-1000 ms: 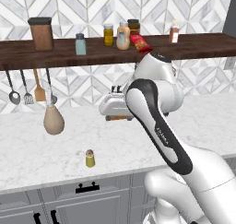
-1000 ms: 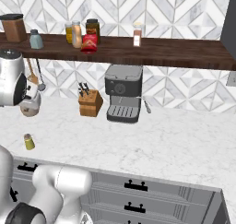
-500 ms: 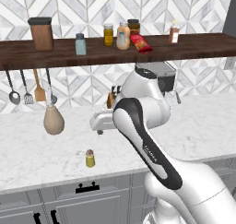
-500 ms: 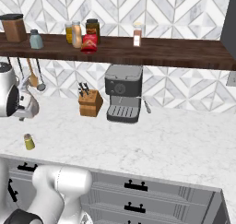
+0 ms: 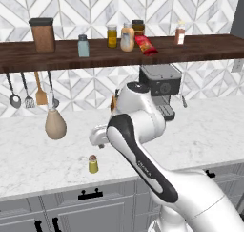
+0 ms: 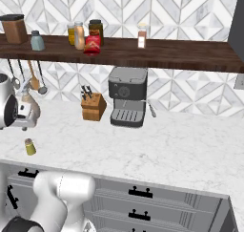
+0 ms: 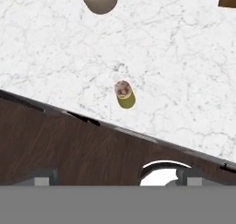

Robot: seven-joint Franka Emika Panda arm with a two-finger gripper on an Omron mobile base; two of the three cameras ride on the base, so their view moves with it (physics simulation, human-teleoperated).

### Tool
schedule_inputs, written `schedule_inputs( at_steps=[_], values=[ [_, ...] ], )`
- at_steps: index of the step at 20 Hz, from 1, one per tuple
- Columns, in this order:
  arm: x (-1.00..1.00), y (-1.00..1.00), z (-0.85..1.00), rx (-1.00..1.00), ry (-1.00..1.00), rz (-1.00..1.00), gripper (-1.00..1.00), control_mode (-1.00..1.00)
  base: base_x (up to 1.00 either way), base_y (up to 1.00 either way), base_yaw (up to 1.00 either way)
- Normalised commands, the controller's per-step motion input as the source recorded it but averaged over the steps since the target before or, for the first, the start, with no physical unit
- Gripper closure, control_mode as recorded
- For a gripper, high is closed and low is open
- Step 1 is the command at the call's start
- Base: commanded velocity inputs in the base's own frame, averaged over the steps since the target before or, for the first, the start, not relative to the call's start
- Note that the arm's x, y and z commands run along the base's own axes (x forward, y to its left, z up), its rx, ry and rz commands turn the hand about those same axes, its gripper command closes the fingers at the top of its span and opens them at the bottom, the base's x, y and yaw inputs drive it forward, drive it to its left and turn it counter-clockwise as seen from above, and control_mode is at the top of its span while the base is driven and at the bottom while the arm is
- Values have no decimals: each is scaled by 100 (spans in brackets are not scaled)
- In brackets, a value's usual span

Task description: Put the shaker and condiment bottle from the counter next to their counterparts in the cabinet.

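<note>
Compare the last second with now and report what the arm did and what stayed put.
The arm swung down and to its left, from beside the shelf to just above the shaker on the counter. The gripper holds nothing. The shaker stayed in place, as did the condiment bottle already on the cabinet.

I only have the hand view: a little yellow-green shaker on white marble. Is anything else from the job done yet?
Observer: Yes. The red condiment bottle already lies on the dark cabinet shelf, beside a cream-orange bottle.
Operator: Where does the shaker's twin stand?
Observer: A pale blue-grey shaker stands further left on that shelf, apart from the bottles.
Operator: What else is on the counter?
Observer: A grey coffee machine and a wooden knife block stand by the wall, well right of the shaker.
</note>
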Motion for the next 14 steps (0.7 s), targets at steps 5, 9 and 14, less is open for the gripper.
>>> schedule_inputs(
  at_steps=[5, 9, 14],
  values=[
    [39, 3, -7, 0, 0, 2, -100, -100, 0, 0, 0],
    [43, 3, -8, 0, 0, 3, -100, -100, 0, 0, 0],
    [25, 20, -15, -3, 0, 3, -100, -100, 0, 0, 0]
  ],
)
